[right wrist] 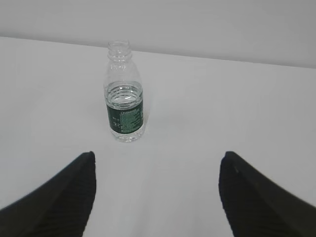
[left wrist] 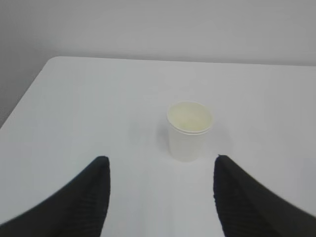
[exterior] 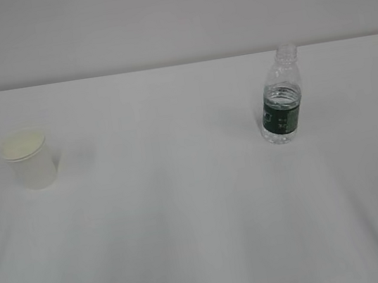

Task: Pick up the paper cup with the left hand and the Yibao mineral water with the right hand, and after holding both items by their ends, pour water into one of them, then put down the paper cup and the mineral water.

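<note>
The white paper cup [exterior: 29,159] stands upright on the white table at the left. In the left wrist view the cup [left wrist: 189,130] stands ahead of my left gripper [left wrist: 161,165], which is open and empty, well short of it. The Yibao mineral water [exterior: 282,95], a clear capless bottle with a dark green label, stands upright at the right, partly filled. In the right wrist view the bottle [right wrist: 124,106] stands ahead and left of my right gripper [right wrist: 156,162], which is open and empty. Neither arm shows in the exterior view.
The white table [exterior: 184,206] runs back to a pale wall. Its far left corner and left edge [left wrist: 29,94] show in the left wrist view. Nothing else stands on it.
</note>
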Available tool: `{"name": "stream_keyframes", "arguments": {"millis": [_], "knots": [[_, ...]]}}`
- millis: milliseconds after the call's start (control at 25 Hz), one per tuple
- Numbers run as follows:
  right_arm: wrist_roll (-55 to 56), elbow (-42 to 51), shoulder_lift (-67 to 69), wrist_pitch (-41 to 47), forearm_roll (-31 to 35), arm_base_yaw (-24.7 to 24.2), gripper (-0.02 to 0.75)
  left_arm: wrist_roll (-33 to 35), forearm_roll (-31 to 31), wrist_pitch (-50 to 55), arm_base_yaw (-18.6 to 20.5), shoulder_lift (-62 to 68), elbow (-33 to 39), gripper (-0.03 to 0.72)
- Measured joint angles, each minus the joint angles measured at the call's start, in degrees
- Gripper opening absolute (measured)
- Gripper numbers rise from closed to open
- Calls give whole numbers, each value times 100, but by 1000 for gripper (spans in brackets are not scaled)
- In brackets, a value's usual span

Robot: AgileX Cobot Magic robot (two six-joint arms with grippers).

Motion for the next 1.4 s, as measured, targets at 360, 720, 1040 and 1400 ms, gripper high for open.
{"name": "stream_keyframes", "arguments": {"millis": [360,720,1040,1400], "knots": [[150,0,1213,-995,-85,100,589,37,63,-637,0,652,161,474],[249,0,2225,-1421,-607,721,589,37,214,-2028,0,1642,292,475],[332,0,3032,-2489,-628,725,589,37,250,-2829,0,2799,292,475],[358,-22,4358,-3785,-628,725,589,43,313,-3625,0,3759,292,475]]}}
